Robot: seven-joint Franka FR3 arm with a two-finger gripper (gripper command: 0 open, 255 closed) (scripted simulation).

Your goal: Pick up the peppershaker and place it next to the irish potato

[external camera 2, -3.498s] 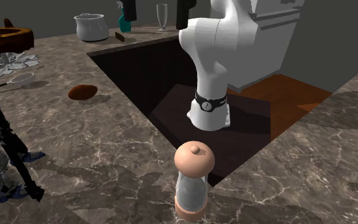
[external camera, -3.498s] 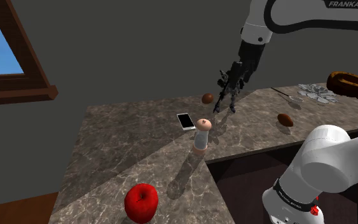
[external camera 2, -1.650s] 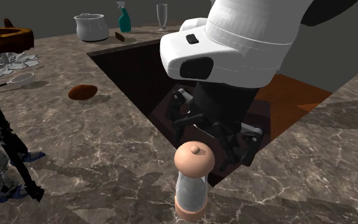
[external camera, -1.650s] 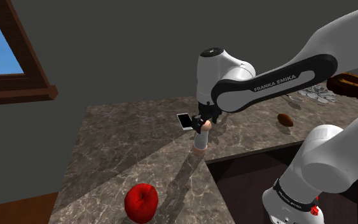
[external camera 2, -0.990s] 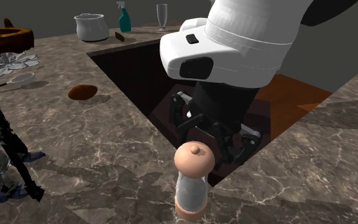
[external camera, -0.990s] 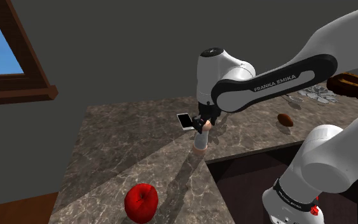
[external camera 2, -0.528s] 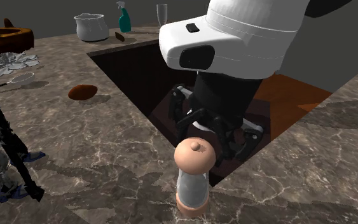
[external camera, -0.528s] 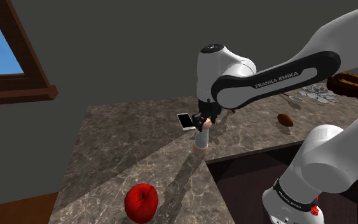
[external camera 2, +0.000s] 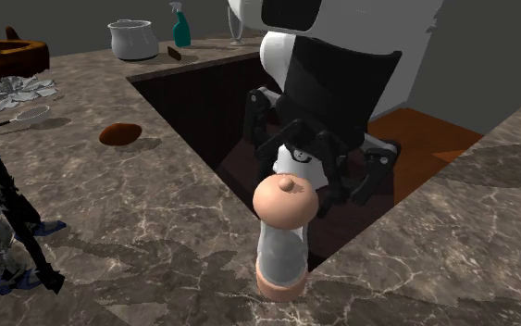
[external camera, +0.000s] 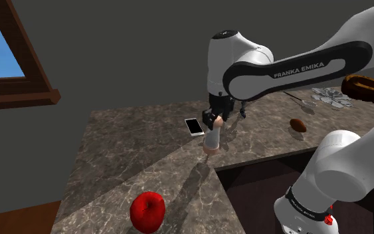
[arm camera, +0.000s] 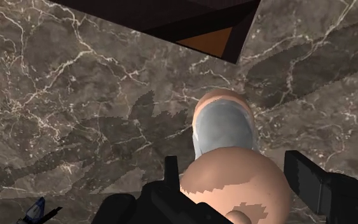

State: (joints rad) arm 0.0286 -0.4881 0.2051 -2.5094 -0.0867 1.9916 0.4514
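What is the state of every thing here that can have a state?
gripper: shut on the pepper shaker's head.
pepper shaker: held by its head, base downward.
potato: lying on the counter.
apple: resting on the counter.
phone: lying flat on the counter.
spray bottle: standing upright.

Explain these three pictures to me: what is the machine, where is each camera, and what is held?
This is a white robot arm with a black two-finger gripper. One picture looks down from beside the robot. The second faces the arm across the marble-patterned counter. The third comes from a camera on the gripper. On the counter lie a red apple, a phone and a brown potato. The gripper is shut on the rounded top of a pepper shaker, near the edge of a dark recess.
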